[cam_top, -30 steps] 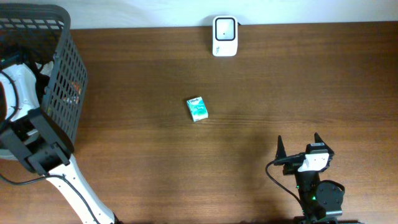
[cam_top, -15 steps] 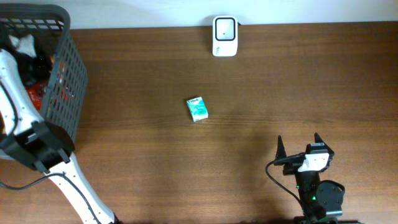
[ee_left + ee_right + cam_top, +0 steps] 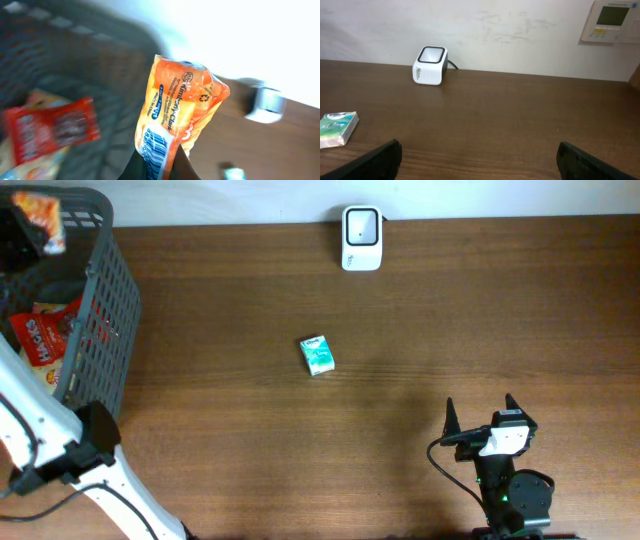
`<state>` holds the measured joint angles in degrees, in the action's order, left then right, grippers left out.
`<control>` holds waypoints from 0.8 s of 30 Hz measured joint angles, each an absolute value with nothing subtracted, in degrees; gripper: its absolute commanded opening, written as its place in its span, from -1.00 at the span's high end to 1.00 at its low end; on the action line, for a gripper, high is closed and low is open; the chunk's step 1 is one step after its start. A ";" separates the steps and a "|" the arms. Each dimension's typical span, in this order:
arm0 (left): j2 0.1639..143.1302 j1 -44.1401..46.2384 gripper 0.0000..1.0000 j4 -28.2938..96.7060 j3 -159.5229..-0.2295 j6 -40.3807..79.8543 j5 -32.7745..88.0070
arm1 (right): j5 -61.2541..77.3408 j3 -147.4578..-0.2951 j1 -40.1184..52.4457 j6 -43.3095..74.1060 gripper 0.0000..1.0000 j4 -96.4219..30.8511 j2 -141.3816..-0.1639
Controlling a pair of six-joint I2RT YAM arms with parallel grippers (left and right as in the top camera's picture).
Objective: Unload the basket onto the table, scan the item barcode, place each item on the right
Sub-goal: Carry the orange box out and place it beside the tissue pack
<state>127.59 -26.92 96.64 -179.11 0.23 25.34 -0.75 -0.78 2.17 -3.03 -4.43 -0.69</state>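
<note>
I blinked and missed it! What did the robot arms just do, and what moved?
The left gripper closed on an orange packet down in the basket and lifted it up over the basket. The small box, the scanner and the open right gripper stayed where they were.

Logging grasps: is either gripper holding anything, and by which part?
The left gripper is shut on the orange Kimberly-Clark packet, pinching its lower end beside the barcode. The right gripper stands open, holding nothing.
</note>
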 measured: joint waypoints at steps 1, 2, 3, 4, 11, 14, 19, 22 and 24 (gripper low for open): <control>126.26 -25.96 1.00 96.64 -179.11 0.25 27.44 | -0.75 -0.78 2.17 -3.05 -0.97 -4.43 -0.69; 124.97 -24.77 1.00 96.64 -179.11 0.27 29.63 | -0.75 -0.78 2.17 -3.05 -0.97 -4.43 -0.69; 123.94 -23.35 1.00 96.64 -179.17 0.27 31.55 | -0.75 -0.78 2.17 -3.05 -0.97 -4.43 -0.69; 123.24 -21.85 1.00 96.64 -179.22 0.27 33.56 | -0.75 -0.78 2.17 -3.01 -0.97 -4.43 -0.69; 122.56 -5.06 1.00 96.44 -170.89 -0.40 39.83 | -0.75 -0.78 2.17 -3.01 -0.97 -4.43 -0.69; 122.69 4.08 1.00 96.14 -160.79 -0.54 34.94 | -0.75 -0.78 2.17 -3.05 -0.97 -4.43 -0.69; 123.13 15.77 1.00 87.09 -139.72 -0.69 26.06 | -0.75 -0.78 2.17 -3.05 -0.97 -4.43 -0.69; 123.35 20.80 0.92 78.65 -127.79 -0.67 23.07 | -0.75 -0.78 2.17 -2.98 -0.97 -4.43 -0.69; 123.42 23.68 0.78 72.49 -120.14 -0.49 21.85 | -0.75 -0.78 2.17 -3.01 -0.97 -4.43 -0.69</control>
